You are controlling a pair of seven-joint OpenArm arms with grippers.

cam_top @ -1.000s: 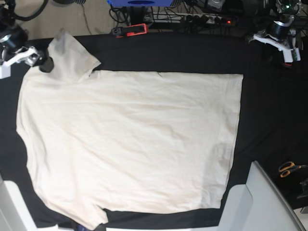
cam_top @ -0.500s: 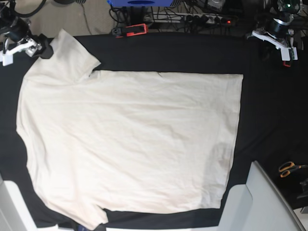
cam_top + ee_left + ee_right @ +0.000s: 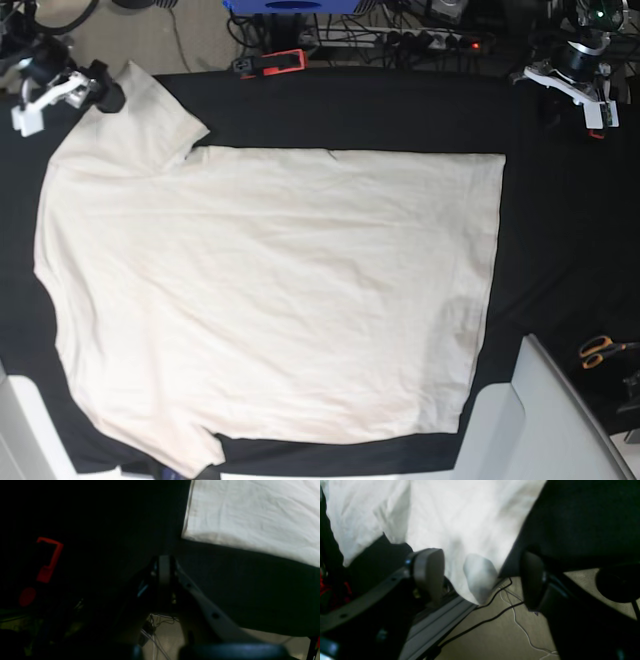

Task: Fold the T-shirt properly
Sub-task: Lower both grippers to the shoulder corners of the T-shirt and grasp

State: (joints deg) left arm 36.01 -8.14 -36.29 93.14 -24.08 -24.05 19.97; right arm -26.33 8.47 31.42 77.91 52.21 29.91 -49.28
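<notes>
The T-shirt (image 3: pixel 270 290) lies spread flat on the black cloth (image 3: pixel 400 110) that covers the desk, its hem toward the base view's right and the collar end toward its left. One sleeve (image 3: pixel 145 115) fans out toward the far left corner, and another pokes off the near edge at the bottom. The fabric is mostly smooth, with light wrinkles across the body.

The right gripper (image 3: pixel 480 580) sits at that far left corner, right at the tip of the upper sleeve. Its jaws stand wide apart and the sleeve's corner (image 3: pixel 480 580) hangs between them over the desk's edge, touching neither pad as far as I can see, so nothing is gripped. Below it there's bare floor with a few loose cables (image 3: pixel 495 615).

The left gripper (image 3: pixel 165 570) hovers over the far right corner of the cloth, well clear of the shirt's hem corner (image 3: pixel 190 533). Its jaws are pressed together with nothing between them.

A red clamp (image 3: pixel 275 62) sits at the far edge of the desk, and orange-handled scissors (image 3: pixel 603 351) lie on the cloth near the right side, beside a pale panel (image 3: pixel 540 420) in the near right corner
</notes>
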